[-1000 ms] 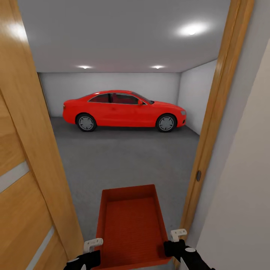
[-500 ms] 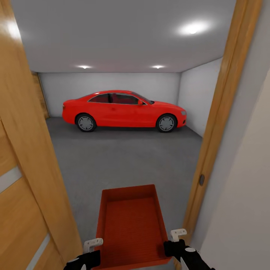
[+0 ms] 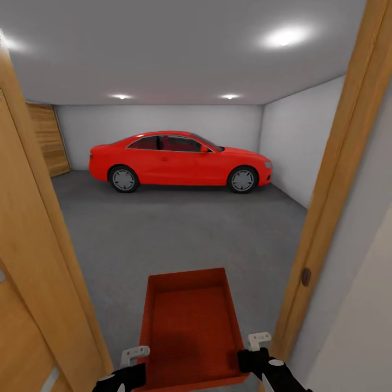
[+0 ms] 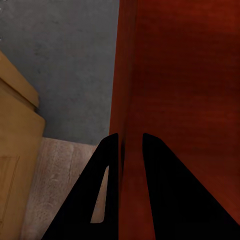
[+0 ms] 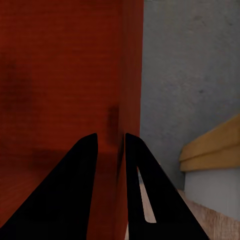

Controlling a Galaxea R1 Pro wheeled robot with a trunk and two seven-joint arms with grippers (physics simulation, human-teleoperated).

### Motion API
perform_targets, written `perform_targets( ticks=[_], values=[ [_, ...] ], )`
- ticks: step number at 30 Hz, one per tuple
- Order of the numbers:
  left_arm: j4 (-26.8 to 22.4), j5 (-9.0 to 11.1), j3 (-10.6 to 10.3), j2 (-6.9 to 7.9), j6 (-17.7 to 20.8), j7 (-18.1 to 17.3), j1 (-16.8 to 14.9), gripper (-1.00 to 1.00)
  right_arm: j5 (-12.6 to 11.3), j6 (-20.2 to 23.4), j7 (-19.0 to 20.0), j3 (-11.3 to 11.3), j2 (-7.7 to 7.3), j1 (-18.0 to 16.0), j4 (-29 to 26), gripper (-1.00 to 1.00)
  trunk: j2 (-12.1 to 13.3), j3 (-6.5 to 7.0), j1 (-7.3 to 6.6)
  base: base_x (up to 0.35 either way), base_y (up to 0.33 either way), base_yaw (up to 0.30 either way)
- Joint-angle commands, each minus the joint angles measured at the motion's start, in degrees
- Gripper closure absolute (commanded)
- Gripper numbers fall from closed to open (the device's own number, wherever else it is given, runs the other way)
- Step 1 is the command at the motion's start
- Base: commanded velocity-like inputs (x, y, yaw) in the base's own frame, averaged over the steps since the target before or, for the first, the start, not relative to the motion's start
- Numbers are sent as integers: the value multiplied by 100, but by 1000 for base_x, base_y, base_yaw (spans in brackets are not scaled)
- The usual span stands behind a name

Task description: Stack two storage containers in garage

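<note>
- Where the head view looks through a wood-framed doorway (image 3: pixel 326 218) into the garage (image 3: pixel 163 125), one orange-red storage container (image 3: pixel 188 326) is carried low and centred between the two arms, its open top facing up and nothing in it. The left gripper (image 3: pixel 130 362) sits at its near left corner and the right gripper (image 3: pixel 256 351) at its near right corner. Beyond it lie the dark grey floor (image 3: pixel 179 228), a red car (image 3: pixel 179 160) parked side-on against the pale back wall, and a brown slatted door (image 3: pixel 49 139) at the far left. An open wooden door leaf (image 3: pixel 27 272) fills the left edge.
- Close in, the left wrist view adds the grip: the left gripper (image 4: pixel 131 150) has its black fingers (image 4: pixel 107 165) narrowly set, one on each side of the container's thin wall (image 4: pixel 122 75), pinching it. Below are grey concrete, a strip of light wood plank flooring (image 4: pixel 60 170), and the door frame's edge.
- Likewise the right wrist view has the right gripper (image 5: pixel 111 150) with fingers (image 5: pixel 137 165) narrowly clamped astride the opposite wall, the container's inside to one side, grey floor and the frame's foot to the other.
</note>
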Motion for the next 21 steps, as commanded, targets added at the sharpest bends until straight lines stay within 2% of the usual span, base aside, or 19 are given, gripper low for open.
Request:
perform_targets(
  ticks=[1,6,21],
  values=[
    [-21,-353,2,92,-197,157,3,100,-233,37,223,-23,-4,-7,-1,100,-8,-10,2,83,174,0],
    [-20,-353,0,92,-197,158,3,100,-233,37,223,-23,-1,-10,-1,100,-8,-10,2,44,100,0],
    [-20,-351,3,92,-197,157,3,100,-233,33,223,-23,-2,-8,-1,100,-8,-10,2,1,3,0]
  ],
)
